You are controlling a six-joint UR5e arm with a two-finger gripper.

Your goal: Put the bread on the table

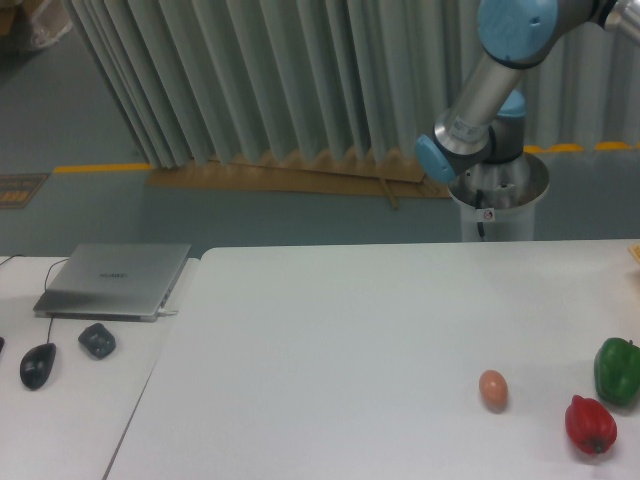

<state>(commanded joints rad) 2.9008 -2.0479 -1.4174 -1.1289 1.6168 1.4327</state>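
Observation:
The wide white table [350, 330] fills the lower right of the camera view. No bread shows clearly in the frame. The arm [480, 110] comes in from the top right, with its blue joints above the pedestal behind the table. It runs out of the top edge of the frame, so the gripper is out of view. A sliver of something yellow-orange [635, 253] touches the right edge of the frame on the table, too cut off to identify.
A small tan oval, egg-like object [493, 388], a red pepper [590, 424] and a green pepper [617, 370] lie at the table's front right. The adjoining desk on the left holds a closed laptop [115, 279], a mouse [37, 364] and a dark lump [97, 340].

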